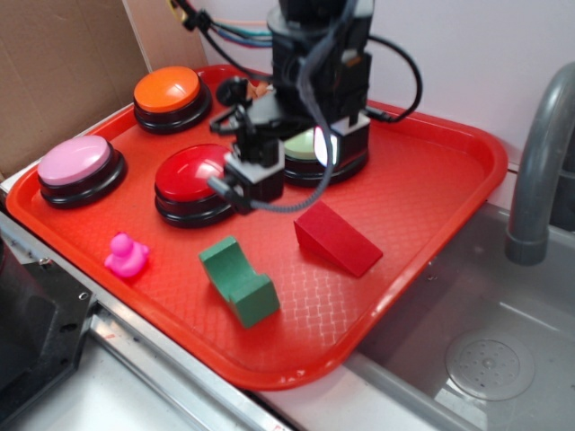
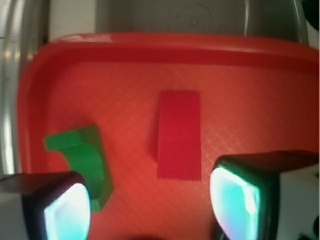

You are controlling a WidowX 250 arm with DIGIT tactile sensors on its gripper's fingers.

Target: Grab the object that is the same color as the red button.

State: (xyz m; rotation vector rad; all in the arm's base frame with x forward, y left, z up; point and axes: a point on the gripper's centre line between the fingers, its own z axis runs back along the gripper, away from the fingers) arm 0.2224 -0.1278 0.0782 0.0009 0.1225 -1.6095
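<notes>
Claw (image 2: 150, 210) hangs above the red tray (image 1: 431, 171) with its two pads (image 2: 67, 210) spread wide and nothing between them. Dark-red wedge block (image 1: 337, 237) lies flat on the tray floor, forward of the claw and clear of both pads. In the wrist view the wedge (image 2: 179, 135) shows as a long rectangle whose long axis runs straight away from the camera, lined up with the gap between the pads. In the exterior view its tall end faces the buttons and its slope runs down toward the tray rim nearest the sink (image 1: 485, 359). Green notched block (image 1: 238, 280) stands near the wedge, apart from it, on the side toward the pink duck (image 1: 126, 255). Red button (image 1: 190, 181) sits behind the wedge, partly covered by the arm. Orange button (image 1: 169, 95) and pink button (image 1: 79, 167) sit farther along the tray's edge.
</notes>
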